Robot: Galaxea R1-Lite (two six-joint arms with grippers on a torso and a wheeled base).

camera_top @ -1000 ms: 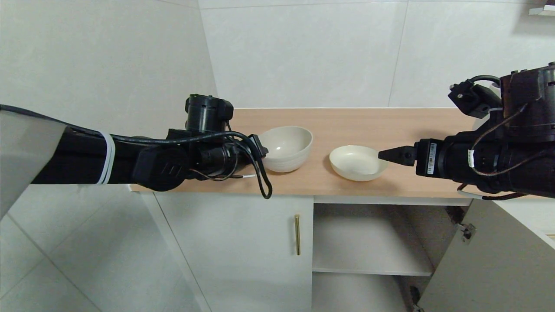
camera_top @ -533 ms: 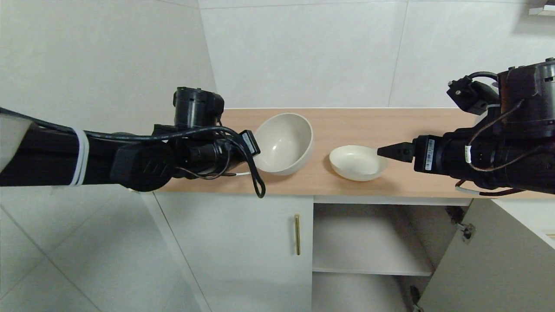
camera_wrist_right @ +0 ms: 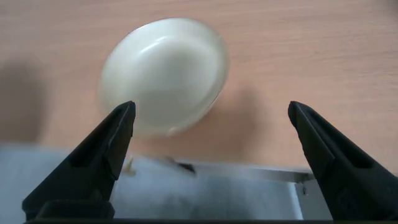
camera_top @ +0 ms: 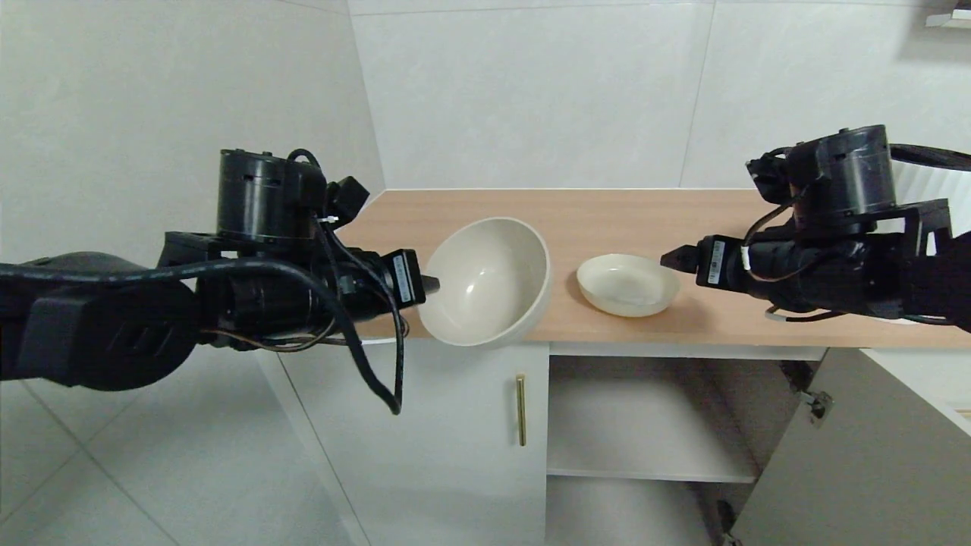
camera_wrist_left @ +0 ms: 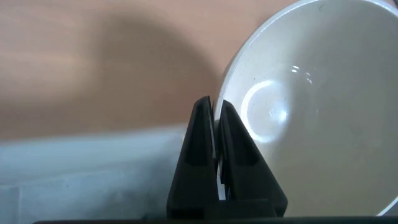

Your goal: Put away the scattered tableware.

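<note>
1. My left end effector (camera_top: 432, 284) is closed tight on the rim of the large bowl (camera_top: 485, 280); in the left wrist view the two fingers (camera_wrist_left: 200, 134) pinch the thin wall from either side, one inside and one outside
2. The large bowl is off the counter (camera_top: 607, 212), tilted steeply so its hollow faces the head camera, and its lower edge hangs past the counter's front edge, above the closed cabinet door (camera_top: 455, 440)
3. The small bowl (camera_top: 628, 284) sits upright on the counter near the front edge, to the robot's right of the large bowl and apart from it
4. My right end effector (camera_top: 671, 259) is spread wide and has hold of nothing; in the right wrist view the small bowl (camera_wrist_right: 163, 74) lies ahead of it, nearer one finger than the other
5. In the head view its tip is just beside the small bowl's right rim; I cannot tell whether it touches
6. Below the counter, the right cabinet door (camera_top: 872, 455) stands open, showing a white shelf (camera_top: 645, 425); the closed door has a slim gold handle (camera_top: 520, 409)
</note>
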